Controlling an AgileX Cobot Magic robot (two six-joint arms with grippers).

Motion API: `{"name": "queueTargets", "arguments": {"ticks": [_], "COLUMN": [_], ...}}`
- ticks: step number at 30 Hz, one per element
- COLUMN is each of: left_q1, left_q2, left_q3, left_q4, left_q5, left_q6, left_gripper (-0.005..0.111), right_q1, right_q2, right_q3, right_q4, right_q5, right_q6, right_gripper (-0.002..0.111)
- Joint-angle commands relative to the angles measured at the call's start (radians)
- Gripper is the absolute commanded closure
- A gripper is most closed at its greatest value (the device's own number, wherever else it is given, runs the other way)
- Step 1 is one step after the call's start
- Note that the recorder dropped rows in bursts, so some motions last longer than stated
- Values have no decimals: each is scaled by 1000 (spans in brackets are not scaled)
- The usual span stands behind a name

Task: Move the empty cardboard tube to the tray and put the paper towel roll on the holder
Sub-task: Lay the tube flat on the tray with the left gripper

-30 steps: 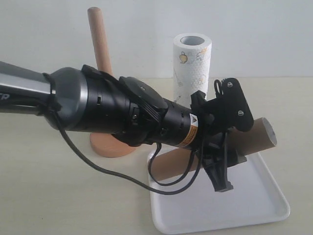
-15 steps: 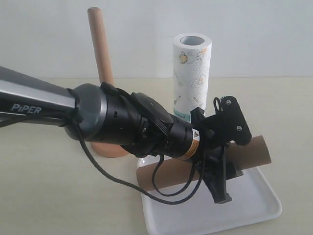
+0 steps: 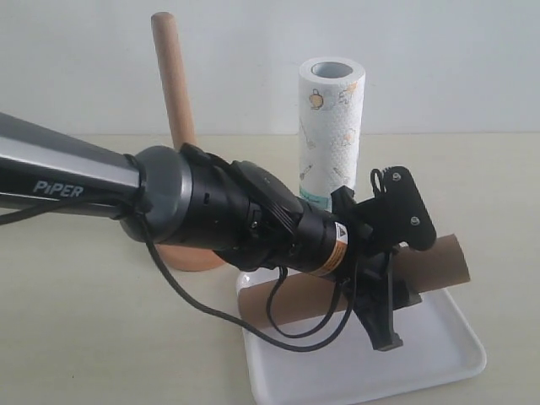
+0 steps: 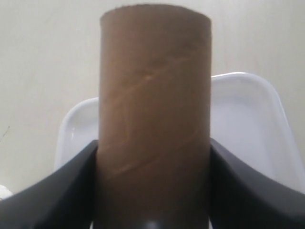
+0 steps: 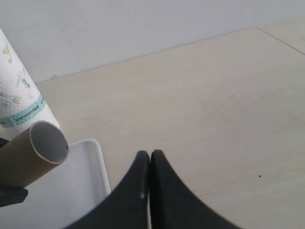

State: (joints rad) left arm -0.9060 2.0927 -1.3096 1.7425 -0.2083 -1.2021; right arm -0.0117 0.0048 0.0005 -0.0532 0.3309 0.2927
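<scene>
The brown cardboard tube point(image 3: 439, 261) lies slightly tilted across the white tray point(image 3: 430, 363), its left end low at the tray's left rim. My left gripper point(image 3: 392, 274) is shut on the tube's middle, one finger on each side of it. In the left wrist view the tube point(image 4: 153, 95) fills the space between the black fingers point(image 4: 71, 186), with the tray point(image 4: 248, 114) beneath. The paper towel roll point(image 3: 331, 126) stands upright behind the tray. The wooden holder point(image 3: 173, 84) stands bare at the left. My right gripper point(image 5: 150, 155) is shut on nothing, beside the tray point(image 5: 90, 171).
The left arm's thick black body point(image 3: 219, 211) and its cable point(image 3: 211, 308) cross in front of the holder's base point(image 3: 190, 257). In the right wrist view the tube's open end point(image 5: 47, 142) and the paper towel roll point(image 5: 19, 95) are at one side, with bare table point(image 5: 214, 105) beyond.
The left gripper has come down with the tube, bringing it low over the tray. The tray has shifted slightly left. Over the last half second almost nothing moved.
</scene>
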Motion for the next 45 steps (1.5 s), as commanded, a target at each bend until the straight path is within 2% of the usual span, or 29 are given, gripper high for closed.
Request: {"name": "queueTargets", "arguments": {"ticks": [1,3,6,16,20,22,39,45], "left_q1": [1,1,1,1,1,1,1,1], "left_q2": [13,16,17,17,17,17,17,-14], "left_q3": [-5,-5,-5,-5,-5,-5,-5,-5], "left_q4": [-8,-8,-8,-8,-8,-8,-8,-8], "left_q5": [-7,-4,-4,-4,-2,-2,3,-1], "left_q6": [-10,-10,-10,7,7,2,-1,-56], "left_gripper": [70,63,58,57,39,33,33,33], "right_q1": [-7,-7,-7,-7,-7,-7,-7,-7], "right_q2": [-5,-5,-5,-5,-5,-5,-5,-5], "right_q3": [0,0,0,0,0,0,0,0], "right_q4": [-5,-5,-5,-5,-5,-5,-5,-5], "right_q5": [-6,-6,-6,-6,-6,-6,-8,-8], "right_q6": [-4,-4,-4,-4,-4,-4,-3,-3], "right_gripper": [108,108,108,108,108,108,108,108]}}
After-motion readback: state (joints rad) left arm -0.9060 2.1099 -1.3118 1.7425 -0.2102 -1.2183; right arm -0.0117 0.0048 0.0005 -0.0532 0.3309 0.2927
